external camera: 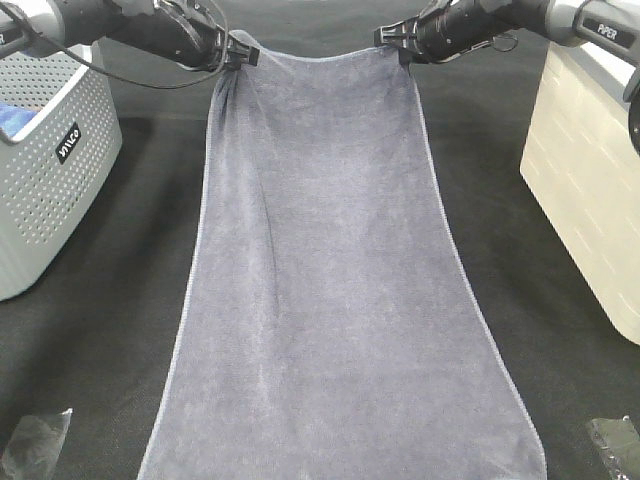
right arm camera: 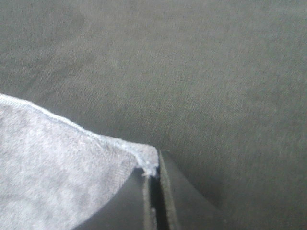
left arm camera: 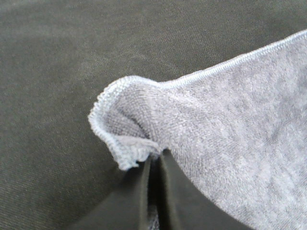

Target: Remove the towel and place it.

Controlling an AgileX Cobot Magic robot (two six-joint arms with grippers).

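Two grippers hold one grey towel by its far corners, stretched over the dark tabletop.

The left gripper, at 11 o'clock in the high view, has its jaws pinched on one corner; the right gripper, at 1 o'clock, is clamped on the other. The towel runs from 12 down past 6 o'clock, apparently lifted at the far edge, so removal looks underway and placing is not yet done. Counted: one towel, two grippers, one perforated grey basket at 9 o'clock, one cream bin at 3 o'clock.
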